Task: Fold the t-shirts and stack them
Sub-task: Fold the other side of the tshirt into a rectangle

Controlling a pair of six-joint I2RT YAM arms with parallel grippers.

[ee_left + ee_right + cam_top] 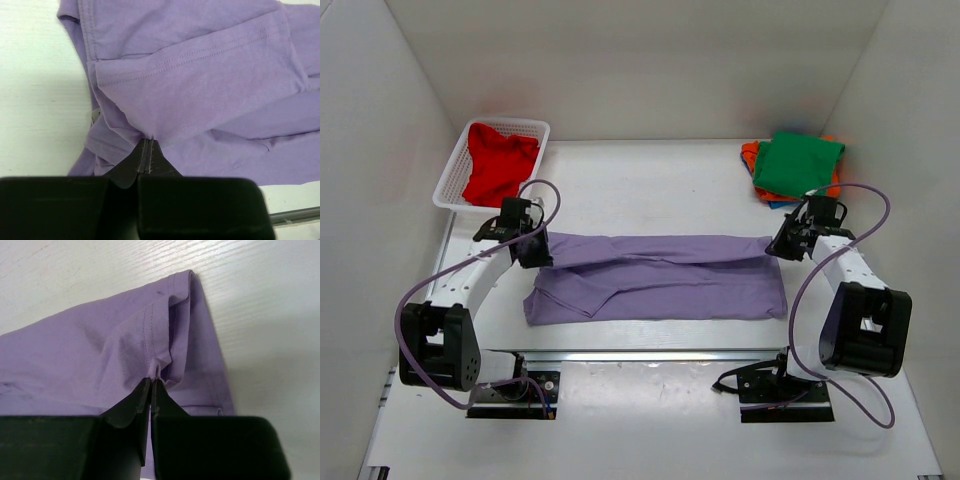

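The left gripper (145,142) is pinching a fold of the lavender t-shirt (660,285), jaws closed tight on the cloth, and the right gripper (152,376) is clamping the hemmed corner at its other end. The shirt is lying stretched out on the table (650,180) between them. Beyond the left gripper a red t-shirt (498,165) is sitting in a white basket (525,125); just beyond the right, a green t-shirt (798,163) is resting on an orange t-shirt (750,153)

spread shirt (660,285) centre | basket (453,182) behind-left, lone shirt (498,165) inside | shirt stack (798,165) behind-right
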